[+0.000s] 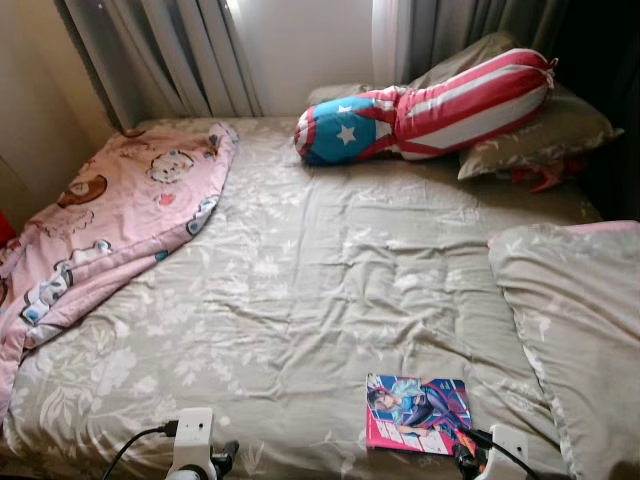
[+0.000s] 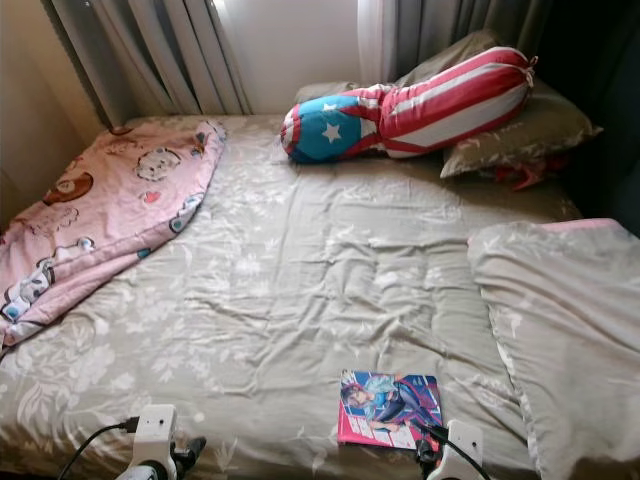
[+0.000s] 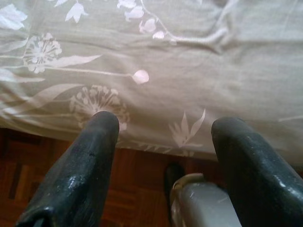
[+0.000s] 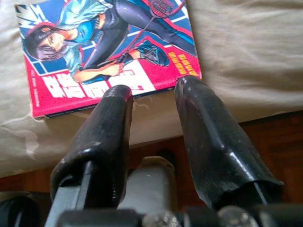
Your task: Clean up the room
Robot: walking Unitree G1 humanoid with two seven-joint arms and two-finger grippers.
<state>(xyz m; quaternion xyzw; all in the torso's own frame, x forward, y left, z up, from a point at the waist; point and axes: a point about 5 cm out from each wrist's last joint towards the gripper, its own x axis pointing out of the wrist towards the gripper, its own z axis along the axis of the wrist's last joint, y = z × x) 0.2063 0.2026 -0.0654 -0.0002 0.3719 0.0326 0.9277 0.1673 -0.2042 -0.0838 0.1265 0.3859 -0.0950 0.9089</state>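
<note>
A flat pink-and-blue comic book [image 1: 417, 413] with a drawn figure lies at the bed's 5 o'clock edge, the right gripper [image 4: 154, 92] spread empty beside it, the left gripper [image 3: 165, 125] likewise parted.

Both eye views look down along the bed [image 1: 300, 300] from its foot; each wrist view sits close to that near edge — the right shares the book [image 1: 417, 412].

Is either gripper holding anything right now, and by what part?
Nothing held. The right gripper is open at the comic book edge; the left gripper is open by the bed's edge.
</note>
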